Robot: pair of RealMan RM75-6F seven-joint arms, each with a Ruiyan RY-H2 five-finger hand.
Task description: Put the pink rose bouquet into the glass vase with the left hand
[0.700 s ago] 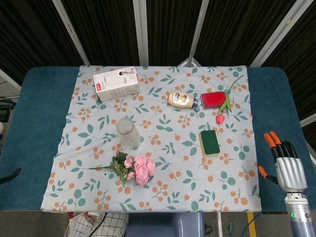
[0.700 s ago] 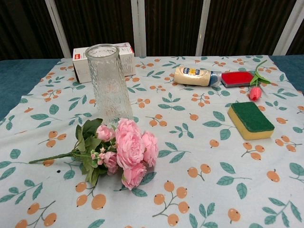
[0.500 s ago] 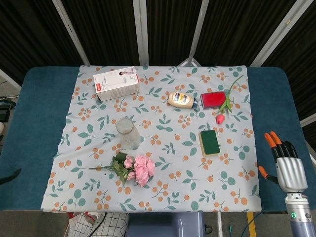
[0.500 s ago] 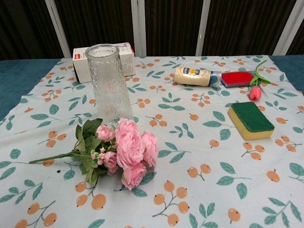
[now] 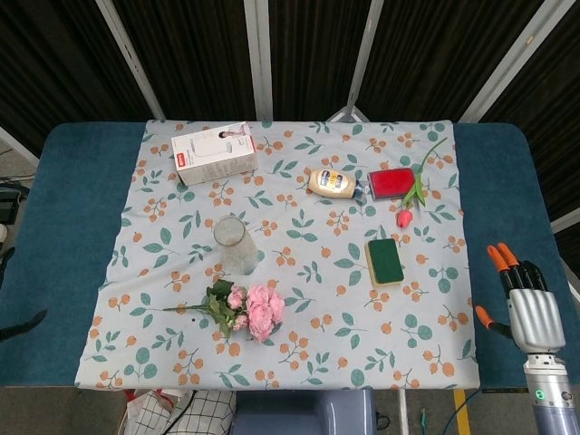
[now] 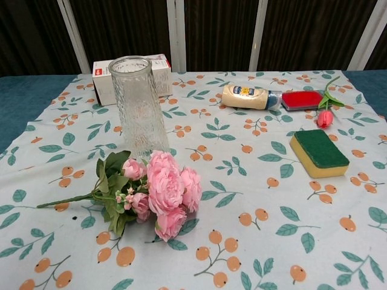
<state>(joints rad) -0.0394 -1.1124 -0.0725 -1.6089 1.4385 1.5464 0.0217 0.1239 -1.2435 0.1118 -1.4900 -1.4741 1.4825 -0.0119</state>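
The pink rose bouquet [image 6: 154,193] lies flat on the flowered cloth [image 5: 317,299] that covers the middle of the table [image 5: 63,236], its blooms just in front of the glass vase [image 6: 138,109] and its stem [image 6: 66,200] running out to the vase's left. The vase stands upright and has nothing in it, and I cannot tell whether the nearest leaves actually touch its base.

The right hand [image 5: 530,304] hangs over the bare blue strip of table well to the right of the vase, near the front edge — fingers straight and slightly apart, holding nothing. Of the left hand, only a dark sliver [image 5: 20,323] shows at the far left border in the head view, well away from the vase, and I cannot tell whether its fingers are apart or closed.

Behind the vase and a little to its left sits a white box [image 5: 214,152]. Further back and to the vase's right lies a squeeze bottle [image 5: 333,182] on its side, with a red pad [image 5: 391,182] just beyond it and a single tulip [image 5: 410,195] stretched alongside that — bud pointing toward the front. A green-topped sponge [image 5: 384,260] rests to the vase's right, roughly level with it and well apart.
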